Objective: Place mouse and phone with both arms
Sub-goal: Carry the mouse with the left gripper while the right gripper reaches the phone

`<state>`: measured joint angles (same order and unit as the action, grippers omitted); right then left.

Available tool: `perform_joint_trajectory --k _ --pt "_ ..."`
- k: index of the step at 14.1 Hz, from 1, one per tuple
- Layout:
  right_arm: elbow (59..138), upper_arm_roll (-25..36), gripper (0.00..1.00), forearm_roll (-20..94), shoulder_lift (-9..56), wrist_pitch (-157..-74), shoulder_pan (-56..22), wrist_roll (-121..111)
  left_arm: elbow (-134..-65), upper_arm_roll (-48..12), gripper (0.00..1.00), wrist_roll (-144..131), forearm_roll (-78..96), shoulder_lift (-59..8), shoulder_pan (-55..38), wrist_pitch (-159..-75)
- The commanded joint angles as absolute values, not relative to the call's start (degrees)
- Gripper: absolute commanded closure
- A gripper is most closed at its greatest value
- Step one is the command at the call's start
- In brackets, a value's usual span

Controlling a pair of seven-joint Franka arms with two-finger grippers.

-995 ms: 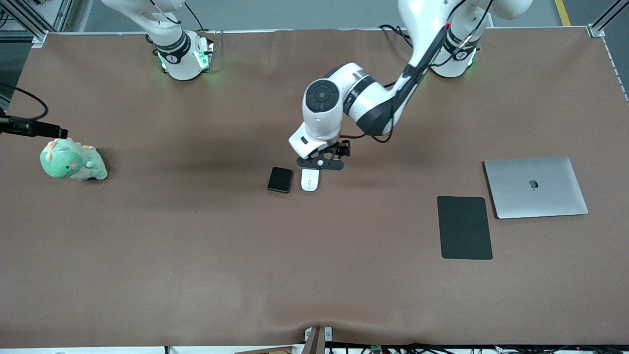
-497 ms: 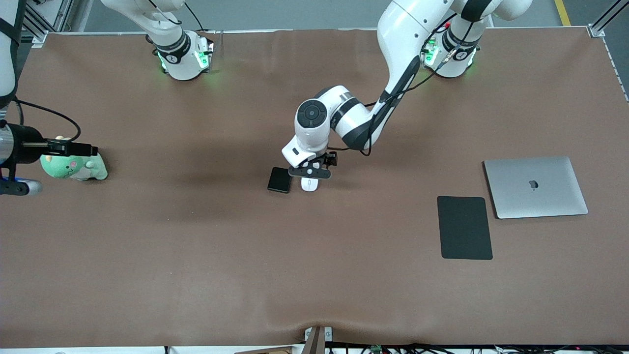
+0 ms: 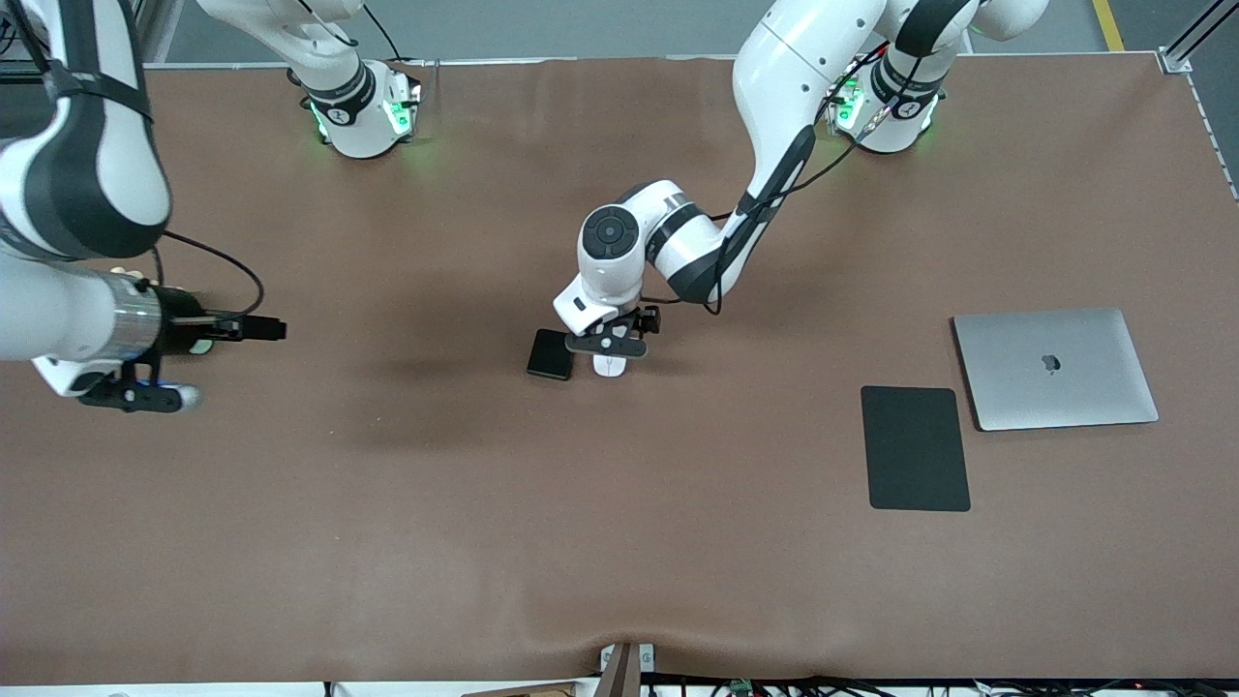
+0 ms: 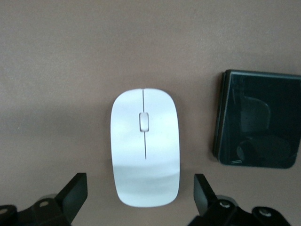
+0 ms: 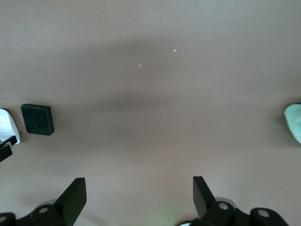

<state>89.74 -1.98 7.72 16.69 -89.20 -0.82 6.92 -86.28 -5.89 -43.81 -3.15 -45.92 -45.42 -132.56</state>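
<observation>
— Mouse (image 3: 608, 366): mostly hidden under the left hand (image 3: 607, 345), fingers apart, just beside the phone (image 3: 550, 354)?
— Yes. Right hand (image 3: 135, 395), fingers apart, hovers over bare desk (image 3: 387, 542), well apart from the mouse.

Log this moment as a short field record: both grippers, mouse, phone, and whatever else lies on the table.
left gripper: open, low over the mouse, fingers astride it, not yet closed
right gripper: open, over bare table toward the right arm's end
mouse: small glossy white oval, flat on the brown table
phone: small black rounded slab, beside the mouse, apart from it
other items: flat black mouse pad; closed silver laptop
</observation>
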Motion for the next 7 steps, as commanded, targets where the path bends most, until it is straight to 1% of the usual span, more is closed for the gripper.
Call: perform_joint_trajectory --k 1,3,4,6,7 --pt "98.25 -2.55 0.0 10.45 12.75 -93.34 -0.44 7.29 -82.36 -5.19 0.0 -45.62 -5.18 -49.47 -46.32 -133.06" --pt "100.71 -3.25 0.0 11.95 12.74 -95.61 -0.53 7.21 -82.0 -4.49 0.0 -46.66 -5.8 -50.1 -46.32 -134.64" --pt "103.25 -4.47 0.0 12.04 12.22 -98.41 -0.88 7.21 -82.0 -4.4 0.14 -47.19 -5.8 -50.1 -46.32 -135.0" --pt "111.93 -6.84 0.0 12.22 9.68 -109.37 -1.4 7.38 -82.0 -4.39 0.94 -47.55 -5.89 -50.01 -46.32 -135.0" --pt "114.67 -8.16 0.0 12.22 9.49 -113.51 -1.41 7.47 -82.09 -4.39 1.0 -47.55 -6.15 -49.66 -46.32 -134.91"
